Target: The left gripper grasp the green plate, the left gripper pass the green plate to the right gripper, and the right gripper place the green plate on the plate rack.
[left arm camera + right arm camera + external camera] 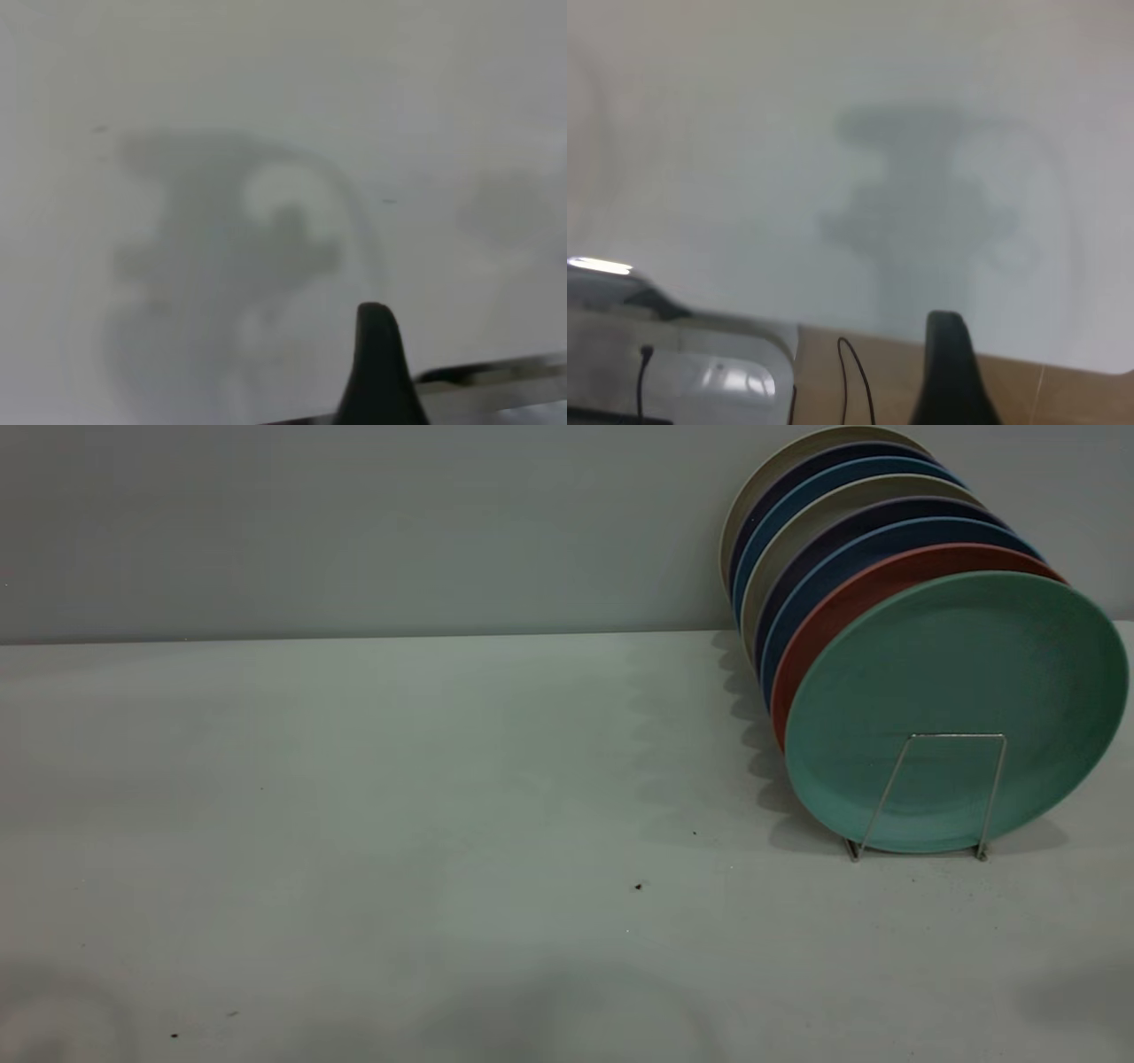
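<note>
The green plate (957, 664) stands upright at the front of the plate rack (957, 735), leaning back on the salmon-pink plate (850, 602). A wire loop of the rack crosses its lower face. Neither arm shows in the exterior view. In the left wrist view, only a black part of my left gripper (376, 354) shows, above bare grey table with its own shadow below. In the right wrist view, only a black part of my right gripper (946, 354) shows, above the table's edge. Neither gripper holds anything that I can see.
Behind the green plate the rack holds a row of upright plates: salmon-pink, blue (842, 558), dark and cream ones. In the right wrist view a grey device (682, 363) and a thin black cable (855, 372) lie beyond the table's edge, over brown floor.
</note>
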Action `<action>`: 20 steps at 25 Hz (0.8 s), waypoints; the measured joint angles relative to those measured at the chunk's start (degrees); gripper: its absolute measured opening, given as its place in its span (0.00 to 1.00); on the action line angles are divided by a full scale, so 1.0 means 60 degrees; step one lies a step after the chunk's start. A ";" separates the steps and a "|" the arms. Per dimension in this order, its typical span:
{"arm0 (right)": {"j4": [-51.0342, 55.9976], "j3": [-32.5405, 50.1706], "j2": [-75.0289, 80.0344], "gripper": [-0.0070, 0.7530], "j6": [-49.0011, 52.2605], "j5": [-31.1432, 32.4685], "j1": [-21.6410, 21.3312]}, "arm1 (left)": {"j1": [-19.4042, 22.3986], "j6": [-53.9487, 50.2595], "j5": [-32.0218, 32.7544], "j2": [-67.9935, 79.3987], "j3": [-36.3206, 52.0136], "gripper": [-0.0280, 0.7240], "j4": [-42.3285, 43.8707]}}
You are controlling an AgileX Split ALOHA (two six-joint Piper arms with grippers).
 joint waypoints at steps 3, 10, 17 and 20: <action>0.0117 0.1194 -0.1782 0.70 -0.0385 0.0073 0.0079 | 0.0000 0.0455 0.0113 -0.1623 0.1010 0.78 -0.0717; 0.0255 0.3101 -0.5936 0.70 -0.0702 0.0104 0.0079 | 0.0000 0.0016 0.1002 -0.5334 0.2728 0.78 -0.1071; 0.0479 0.4834 -0.8833 0.70 -0.0677 -0.0008 0.0079 | 0.0000 -0.0501 0.2175 -0.7777 0.2923 0.78 -0.0690; 0.0625 0.5003 -0.9451 0.70 -0.0686 -0.0301 0.0079 | 0.0000 -0.0434 0.2175 -0.8937 0.2923 0.78 -0.0219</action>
